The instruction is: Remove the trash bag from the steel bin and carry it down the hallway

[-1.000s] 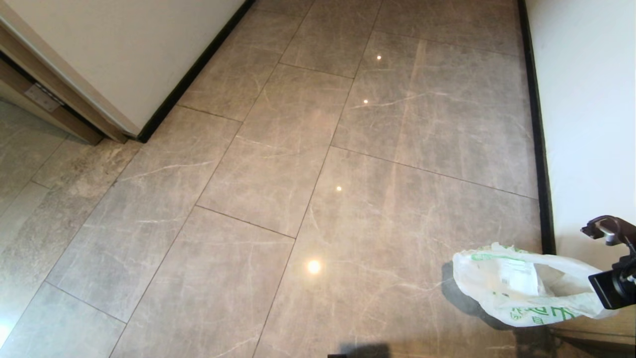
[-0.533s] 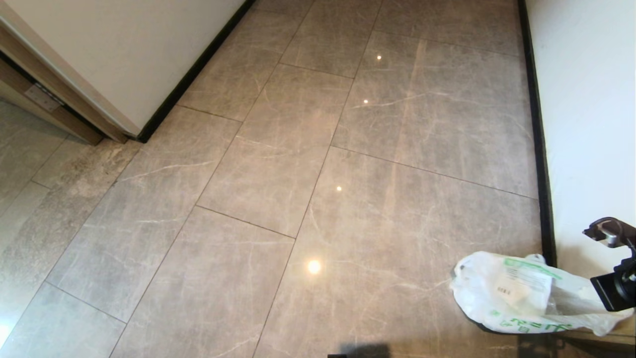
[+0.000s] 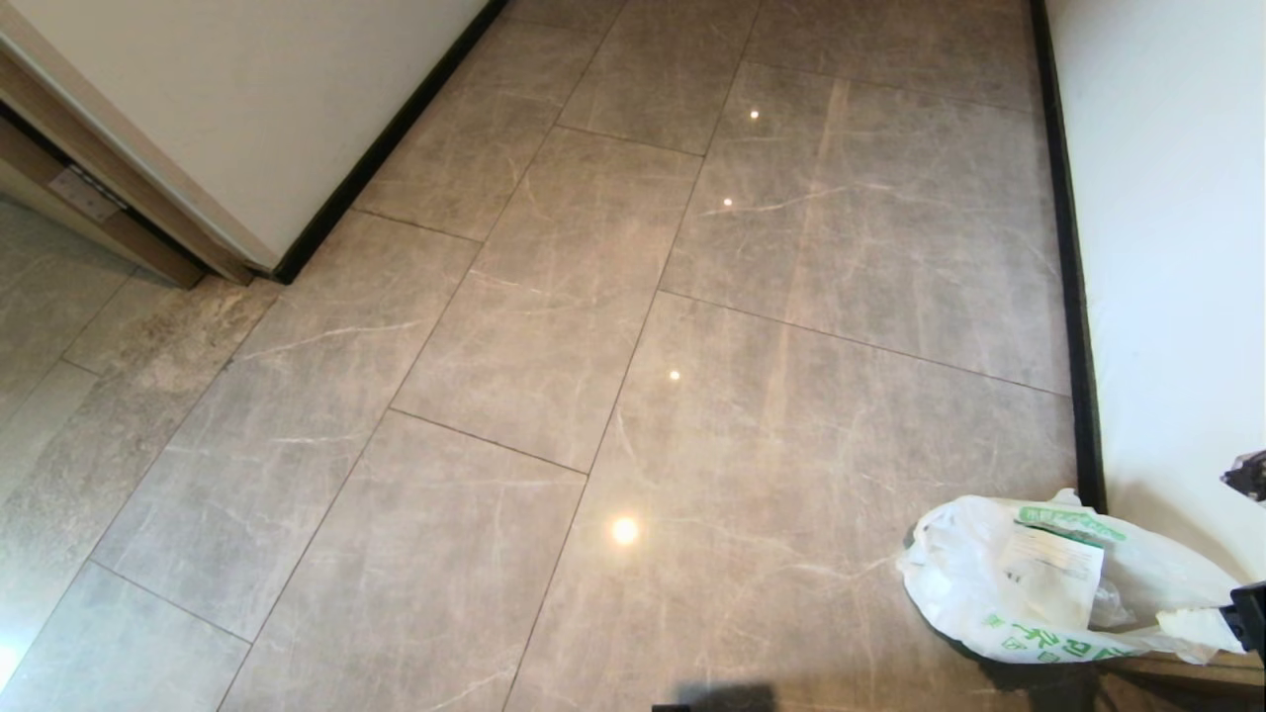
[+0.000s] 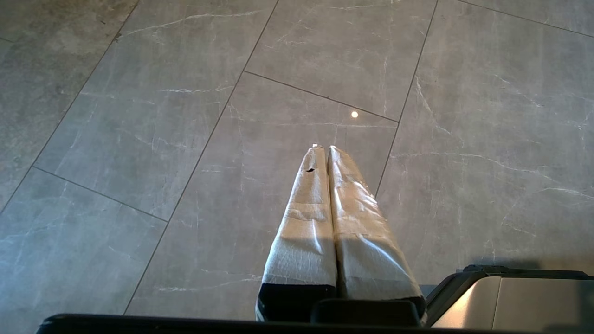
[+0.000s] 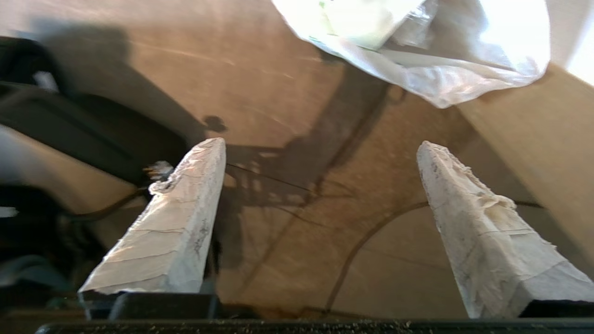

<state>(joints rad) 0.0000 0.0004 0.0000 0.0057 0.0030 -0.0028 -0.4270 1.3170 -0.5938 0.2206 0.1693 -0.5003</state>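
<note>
While the trash bag (image 3: 1048, 583) slumps on the hallway floor (image 3: 554, 346) by the right wall, you note: light, soft, crinkly; pinch its gathered mouth. Right gripper (image 5: 320, 148) fingers apart, empty; left gripper (image 4: 327, 150) fingers together.

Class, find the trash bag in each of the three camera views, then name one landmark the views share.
Head view: trash bag at lower right, on the floor by the white wall.
Left wrist view: not in it.
Right wrist view: at the top edge, beyond the open right pincer.
Shared landmark: the tiled floor, seen in every view.
</note>
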